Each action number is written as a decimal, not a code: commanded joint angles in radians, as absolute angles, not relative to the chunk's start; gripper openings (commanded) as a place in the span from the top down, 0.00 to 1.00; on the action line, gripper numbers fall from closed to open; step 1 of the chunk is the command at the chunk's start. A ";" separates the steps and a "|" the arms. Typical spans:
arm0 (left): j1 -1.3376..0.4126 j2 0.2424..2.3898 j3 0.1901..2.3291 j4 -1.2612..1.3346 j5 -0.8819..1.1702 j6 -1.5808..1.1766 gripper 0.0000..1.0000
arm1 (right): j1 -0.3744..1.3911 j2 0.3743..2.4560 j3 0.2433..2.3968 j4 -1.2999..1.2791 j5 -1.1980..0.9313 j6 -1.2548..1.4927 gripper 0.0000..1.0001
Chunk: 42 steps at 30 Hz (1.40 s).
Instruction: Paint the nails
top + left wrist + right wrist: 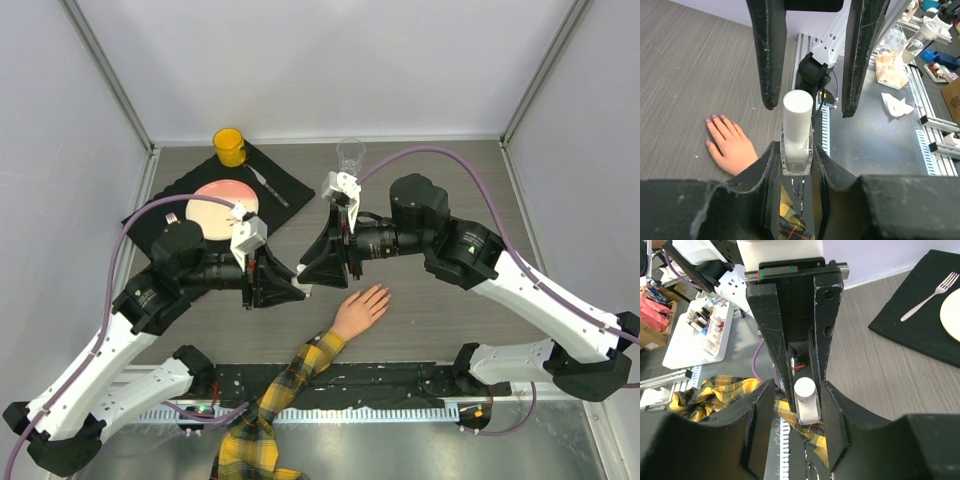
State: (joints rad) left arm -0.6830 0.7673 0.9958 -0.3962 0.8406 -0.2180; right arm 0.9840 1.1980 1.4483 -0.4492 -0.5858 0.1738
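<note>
A peach mannequin hand [362,308] lies flat on the grey table, fingers spread, on an arm in a yellow-black plaid sleeve [290,375]. Its nails [715,118] look pinkish. My left gripper [797,150] is shut on the body of a small clear bottle [796,157] with a white cap [798,117], held above the table left of the hand. My right gripper [797,390] faces it head-on. Its jaws stand apart on either side of the cap [806,399], nearer one jaw, with a clear gap at the other. In the top view both grippers meet around the bottle [309,288].
At the back left a black mat [285,180] carries a pink plate [225,205], a fork [268,185] and a yellow cup [229,146]. A clear glass [350,155] stands at the back centre. A metal rail [400,412] runs along the near edge.
</note>
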 commanded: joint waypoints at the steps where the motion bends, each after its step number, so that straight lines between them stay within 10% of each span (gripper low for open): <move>1: -0.683 0.761 1.026 -0.400 0.873 -0.192 1.00 | 0.979 1.215 1.500 -0.460 -0.626 0.146 0.56; 15: -0.683 0.767 1.045 -0.425 0.877 -0.169 1.00 | 0.979 1.247 1.508 -0.474 -0.646 0.121 0.71; 20: -0.683 0.770 1.052 -0.451 0.818 -0.153 1.00 | 0.979 1.256 1.509 -0.471 -0.632 0.121 0.99; 25: -0.683 0.756 1.084 -0.547 0.531 -0.124 0.32 | 0.976 1.232 1.491 -0.465 -0.213 0.115 0.99; 26: -0.683 0.753 1.092 -0.558 0.415 -0.115 0.01 | 0.971 1.233 1.483 -0.462 -0.111 0.115 0.99; 32: -0.683 0.716 1.077 -0.580 -0.032 -0.126 0.00 | 0.839 1.204 1.251 -0.227 0.623 0.115 0.99; 42: -0.683 0.631 0.959 -0.526 -0.041 -0.117 0.00 | 0.375 1.277 0.804 0.386 0.910 0.255 0.99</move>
